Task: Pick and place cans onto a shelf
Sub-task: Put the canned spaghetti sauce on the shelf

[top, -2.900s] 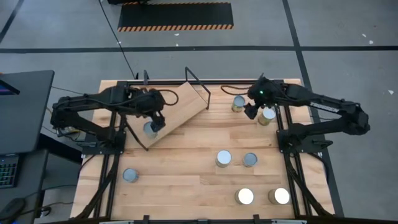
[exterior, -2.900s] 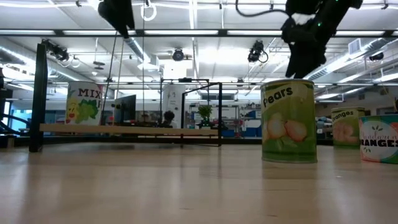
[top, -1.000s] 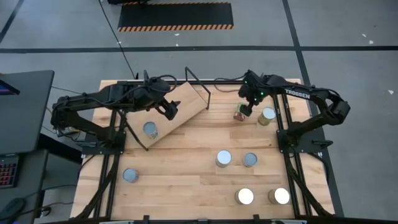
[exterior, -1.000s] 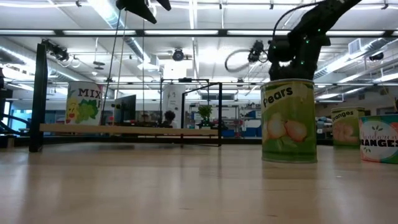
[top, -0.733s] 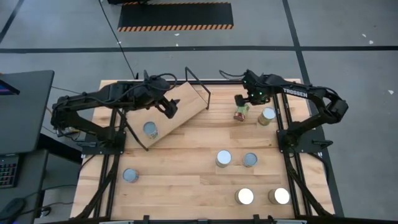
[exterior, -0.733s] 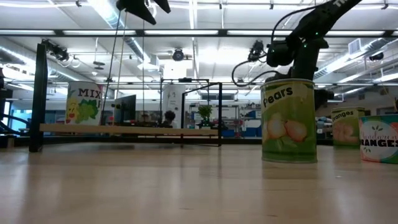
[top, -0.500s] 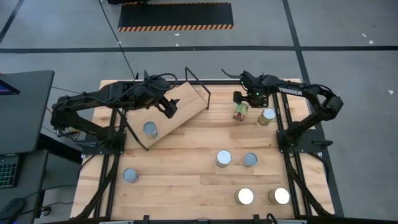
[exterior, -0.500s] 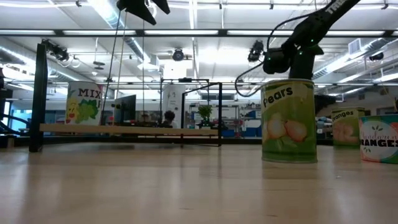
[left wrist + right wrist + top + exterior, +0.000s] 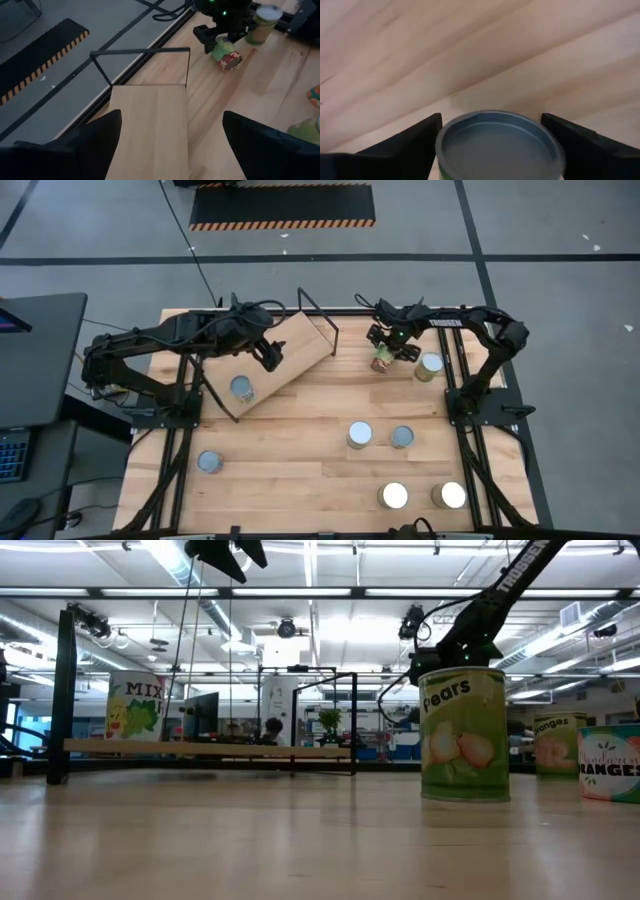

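Note:
The shelf (image 9: 290, 355), a light-wood board with a black wire frame, stands at the far left of the table. It also shows in the left wrist view (image 9: 150, 130). One can (image 9: 241, 388) stands on its near end. My left gripper (image 9: 272, 352) hovers open and empty above the board. My right gripper (image 9: 385, 345) is at the far right, closing on a green-labelled can (image 9: 381, 361) with a grey top (image 9: 497, 142). The left wrist view shows this can (image 9: 226, 54) tilted. In the low view a pears can (image 9: 463, 735) hides it. My right gripper has the can between its two fingers (image 9: 400, 145), one on each side of the can's wall just below the top rim (image 9: 442, 150). The fingers point almost straight down. The can is tilted; whether its lower edge touches the table I cannot tell.
Another can (image 9: 430, 365) stands close to the right of the tilted one. Two cans (image 9: 359, 434) (image 9: 402, 437) stand mid-table, two (image 9: 395, 496) (image 9: 452, 496) at the near right, and one (image 9: 209, 462) at the near left. The shelf's wire end frame (image 9: 140, 62) rises between the arms.
My right gripper has sunk lower around the can, turned about it and shifted a little toward the table's left edge. The can under it has stayed at nearly the same spot.

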Robot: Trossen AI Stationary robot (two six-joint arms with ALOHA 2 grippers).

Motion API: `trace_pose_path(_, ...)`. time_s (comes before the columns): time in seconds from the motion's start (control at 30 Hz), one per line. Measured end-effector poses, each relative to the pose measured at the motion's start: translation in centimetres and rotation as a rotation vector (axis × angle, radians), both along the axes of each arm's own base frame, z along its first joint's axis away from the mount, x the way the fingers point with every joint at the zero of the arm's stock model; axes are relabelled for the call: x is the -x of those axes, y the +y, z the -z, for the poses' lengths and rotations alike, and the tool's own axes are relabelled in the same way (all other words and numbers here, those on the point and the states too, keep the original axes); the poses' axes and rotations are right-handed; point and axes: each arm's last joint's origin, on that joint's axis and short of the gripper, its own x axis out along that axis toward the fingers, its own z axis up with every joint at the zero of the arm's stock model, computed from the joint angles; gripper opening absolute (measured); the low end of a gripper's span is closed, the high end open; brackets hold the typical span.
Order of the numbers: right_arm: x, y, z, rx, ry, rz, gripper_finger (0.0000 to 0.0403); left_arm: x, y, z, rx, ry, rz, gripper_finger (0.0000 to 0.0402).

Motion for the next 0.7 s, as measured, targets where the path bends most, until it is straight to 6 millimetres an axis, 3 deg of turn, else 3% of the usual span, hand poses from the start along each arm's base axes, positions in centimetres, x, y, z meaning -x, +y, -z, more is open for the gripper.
trace_pose_path(0.23, -0.6, 0.6, -0.7, 0.052, -0.014, -0.005, 0.0295, 0.0, 0.0, 0.0, -0.001, 0.005, -0.003, 0.0355)
trace_pose_path(0.37, -0.8, 1.2, -2.0, 0.135, -0.02, -0.086, 0.029, 0.3, 0.1, 0.0, -0.015, 0.032, 0.031, 0.0355)
trace_pose_path(0.5, -0.8, 2.7, -4.6, 0.266, -0.028, -0.187, 0.0298, 1.6, 0.6, -0.9, 0.007, 0.002, 0.065, 0.0355)
trace_pose_path(0.7, -0.7, 6.4, -10.2, 0.588, -0.102, -0.342, 0.0292, 4.4, 1.1, -2.8, 0.01, -0.097, 0.096, 0.0355)
